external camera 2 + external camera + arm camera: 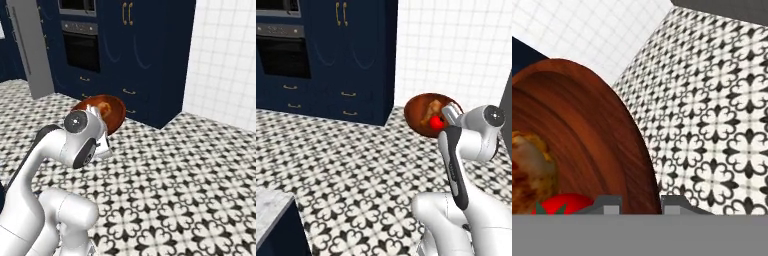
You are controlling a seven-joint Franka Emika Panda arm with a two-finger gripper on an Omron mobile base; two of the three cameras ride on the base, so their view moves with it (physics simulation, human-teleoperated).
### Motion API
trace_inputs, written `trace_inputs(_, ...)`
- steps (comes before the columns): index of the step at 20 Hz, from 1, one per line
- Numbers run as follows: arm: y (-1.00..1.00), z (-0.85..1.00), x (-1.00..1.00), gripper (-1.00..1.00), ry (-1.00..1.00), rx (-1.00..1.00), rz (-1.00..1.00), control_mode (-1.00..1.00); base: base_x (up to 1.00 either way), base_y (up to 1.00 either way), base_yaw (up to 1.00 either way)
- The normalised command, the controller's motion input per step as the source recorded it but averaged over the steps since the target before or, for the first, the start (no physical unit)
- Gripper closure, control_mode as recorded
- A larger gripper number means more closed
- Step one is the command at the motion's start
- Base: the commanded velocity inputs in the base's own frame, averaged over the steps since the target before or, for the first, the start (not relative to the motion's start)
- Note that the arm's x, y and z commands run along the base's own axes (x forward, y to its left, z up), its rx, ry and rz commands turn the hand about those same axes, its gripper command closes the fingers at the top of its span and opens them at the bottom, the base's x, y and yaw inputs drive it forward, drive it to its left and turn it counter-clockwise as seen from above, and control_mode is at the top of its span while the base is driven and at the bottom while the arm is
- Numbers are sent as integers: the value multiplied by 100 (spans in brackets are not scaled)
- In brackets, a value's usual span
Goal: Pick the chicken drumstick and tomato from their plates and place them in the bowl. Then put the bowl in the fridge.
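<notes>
Black-and-white patterned floor tiles (356,165) spread under a mobile white robot arm in a rendered kitchen, with a white tiled wall (456,45) behind and tall navy cabinets with brass handles (351,55) to one side.

The arm's two-finger gripper (641,206) carries a round, shallow, dark reddish-brown wooden bowl (423,112) in mid-air, well above the floor. In the hand view the two small dark fingertips (609,204) sit on either side of the bowl's rim, one inside and one outside, drawn close together and pinching the rim between them.

Inside the bowl, just beyond the inner fingertip, rests a small round bright red tomato (436,122) with a green stem top, and beside it, deeper in the bowl, lies a golden-brown chicken drumstick (432,108). Both foods being in the bowl, the first part of the task looks done. What remains, by my judgement, is carrying the bowl to the fridge and setting it inside.

A tall grey metallic fridge panel (32,50) stands far from the fingers in the right base view, across open floor. A built-in black oven (80,47) sits in the cabinets nearby. Nothing on the floor seems to block the way, though the bowl tilts and its contents could slide.
</notes>
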Motion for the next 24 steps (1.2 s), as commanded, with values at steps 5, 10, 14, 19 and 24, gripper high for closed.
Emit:
trace_inputs(5, 0, 0, 0, 100, 0, 0, 0, 100, 100, -12, 28)
trace_inputs(10, 0, 0, 0, 100, 0, 0, 0, 100, 100, -16, 61)
trace_inputs(14, 0, 0, 0, 100, 0, 0, 0, 100, 100, -23, 70)
trace_inputs(19, 0, 0, 0, 100, 0, 0, 0, 100, 100, -20, 74)
trace_inputs(24, 0, 0, 0, 100, 0, 0, 0, 100, 100, -15, 73)
